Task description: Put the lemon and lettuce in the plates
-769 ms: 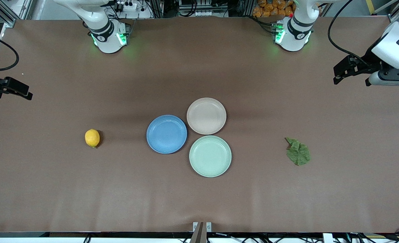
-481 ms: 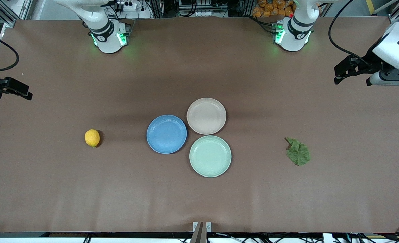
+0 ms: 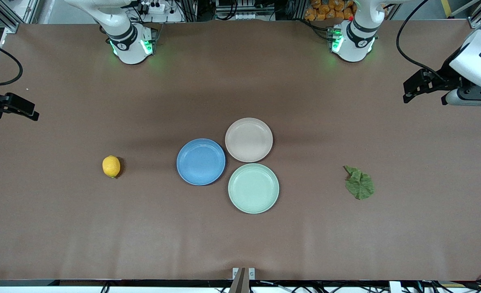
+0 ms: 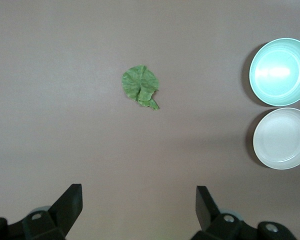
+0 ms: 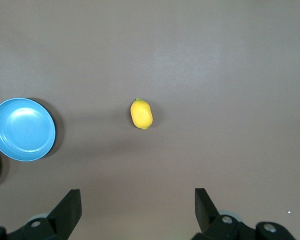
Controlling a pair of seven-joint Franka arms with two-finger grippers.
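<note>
Front view: on either side of the plates, lemon [image 3: 111, 166] and lettuce [image 3: 359, 183] lie unmoved on the table; left gripper [image 4: 138, 210] has edged slightly, right gripper [image 5: 137, 212] waits, both spread empty.

1. I can read no text, label, brand, number or sign anywhere in my views.
2. The lemon [image 3: 111, 166], the lettuce [image 3: 359, 182], the blue plate [image 3: 200, 161] and the beige-pink plate [image 3: 249, 139] all have plain, unmarked surfaces.
3. The mint-green plate [image 3: 253, 188] and the brown table [image 3: 240, 236] also carry no writing.
4. My arm bases have dark bands with small marks beside green lights, but the marks are too small for me to read.
</note>
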